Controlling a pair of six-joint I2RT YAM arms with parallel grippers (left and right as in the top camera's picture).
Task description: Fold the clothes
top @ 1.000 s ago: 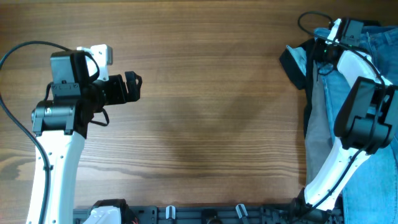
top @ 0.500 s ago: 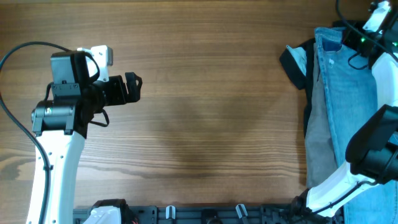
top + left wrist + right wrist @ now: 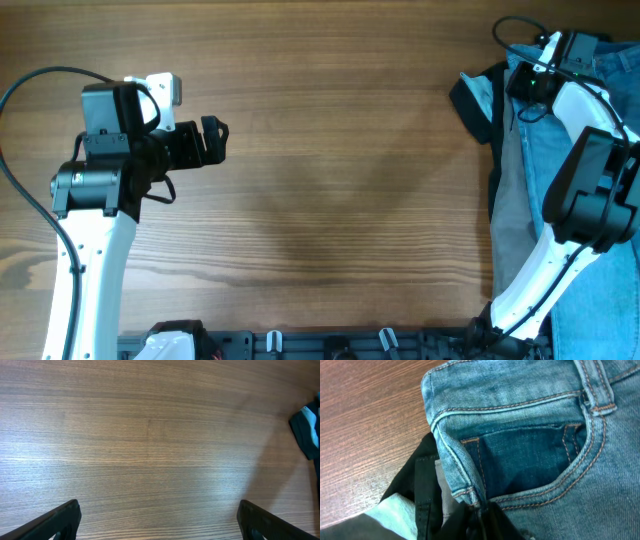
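**Fingers wide on one side, hidden on the other**

Left gripper [image 3: 214, 139] hangs spread over the bare brown wooden table [image 3: 330, 200], nothing between its fingers. Right gripper [image 3: 527, 82] is down at the waistband corner of the light-blue washed denim jeans [image 3: 530, 455], which lie along the table's right edge, a crumpled black garment [image 3: 475, 100] touching that corner. Pinching or not, I cannot tell. Denim looks heavy, stiff at seams, floppy elsewhere. I judge the thick stitched waistband the surest hold.

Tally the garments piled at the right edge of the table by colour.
light-blue jeans: 1
grey trousers: 1
black garment: 1
Total: 3
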